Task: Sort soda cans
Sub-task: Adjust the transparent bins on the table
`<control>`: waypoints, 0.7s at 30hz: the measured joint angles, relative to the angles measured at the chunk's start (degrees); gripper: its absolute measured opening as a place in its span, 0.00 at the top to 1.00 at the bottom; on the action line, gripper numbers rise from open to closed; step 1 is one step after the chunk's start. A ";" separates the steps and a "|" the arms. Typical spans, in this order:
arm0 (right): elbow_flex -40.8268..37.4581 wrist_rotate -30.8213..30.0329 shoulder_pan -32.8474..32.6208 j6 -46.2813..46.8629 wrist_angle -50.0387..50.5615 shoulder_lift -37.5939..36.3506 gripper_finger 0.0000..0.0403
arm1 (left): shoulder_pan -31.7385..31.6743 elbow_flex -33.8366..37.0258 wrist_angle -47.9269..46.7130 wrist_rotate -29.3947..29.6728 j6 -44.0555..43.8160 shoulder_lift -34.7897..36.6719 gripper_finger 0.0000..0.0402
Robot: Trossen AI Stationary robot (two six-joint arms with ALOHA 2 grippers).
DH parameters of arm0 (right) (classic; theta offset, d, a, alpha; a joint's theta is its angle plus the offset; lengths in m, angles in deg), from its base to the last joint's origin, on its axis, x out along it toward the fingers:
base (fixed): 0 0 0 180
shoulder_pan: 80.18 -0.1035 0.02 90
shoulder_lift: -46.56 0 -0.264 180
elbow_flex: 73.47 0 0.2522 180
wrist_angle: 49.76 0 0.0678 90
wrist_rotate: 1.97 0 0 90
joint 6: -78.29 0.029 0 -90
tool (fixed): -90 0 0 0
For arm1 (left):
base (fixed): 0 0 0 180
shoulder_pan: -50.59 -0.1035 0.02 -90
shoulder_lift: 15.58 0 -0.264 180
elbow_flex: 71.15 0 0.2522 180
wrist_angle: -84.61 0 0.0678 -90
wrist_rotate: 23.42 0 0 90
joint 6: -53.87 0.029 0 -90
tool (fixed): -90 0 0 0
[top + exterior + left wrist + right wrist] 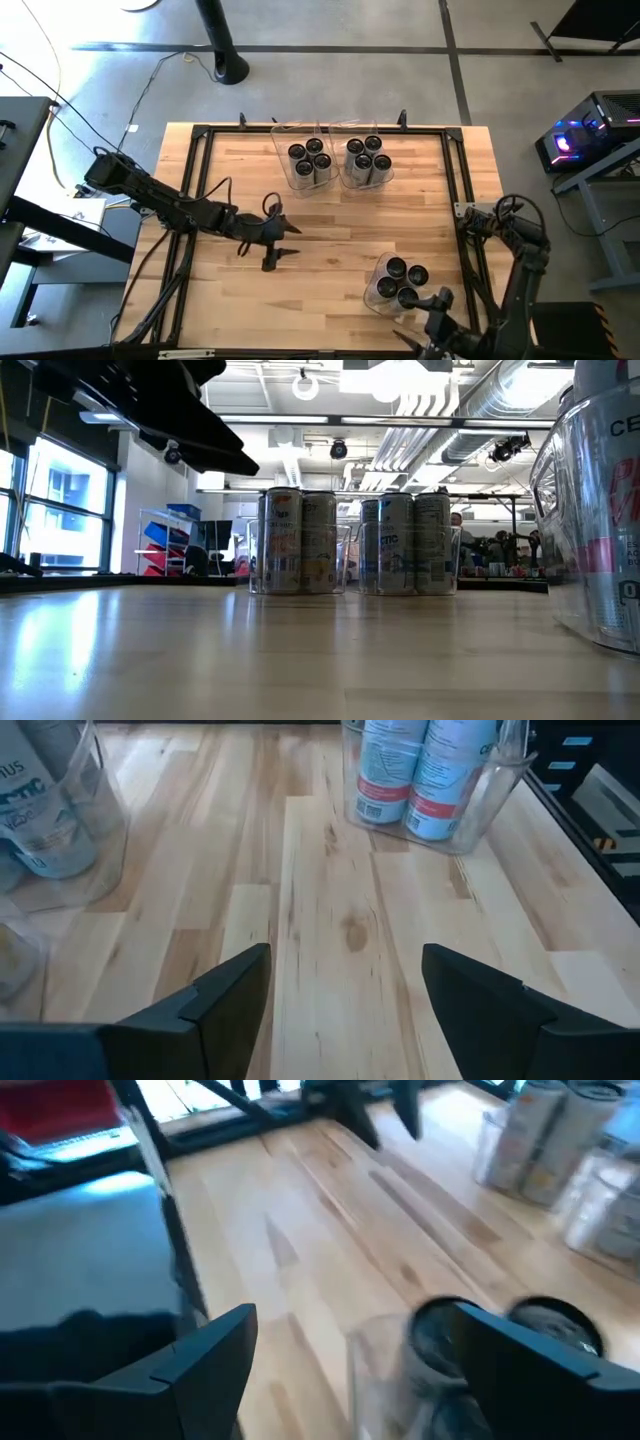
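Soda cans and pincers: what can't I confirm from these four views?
- Near bin: high view, right pincer overlaps its near edge.
- Can at the low view's right: cut off by the frame edge, label partly readable only.
- Right wrist view: motion blur hides can brands.
- Left pincer: open over bare wood, holds nothing; low view shows only its dark underside.
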 joint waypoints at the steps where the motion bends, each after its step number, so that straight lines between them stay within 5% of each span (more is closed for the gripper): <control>1: -0.09 -0.61 0.18 -1.11 -1.41 0.00 0.20 | -0.01 -0.01 0.00 0.43 0.01 0.00 0.38; 6: -0.85 -5.96 2.61 -11.36 -8.10 0.15 0.20 | -3.67 -0.01 -0.27 -0.28 -2.83 -0.48 0.44; 13: -0.87 -5.60 13.74 -26.25 -12.06 0.17 0.20 | -12.23 -0.03 -6.36 -1.64 -5.19 -0.08 0.56; 21: -0.96 17.17 35.88 -49.71 -15.56 -2.04 0.20 | -12.45 4.41 -20.26 15.34 -6.22 6.55 0.71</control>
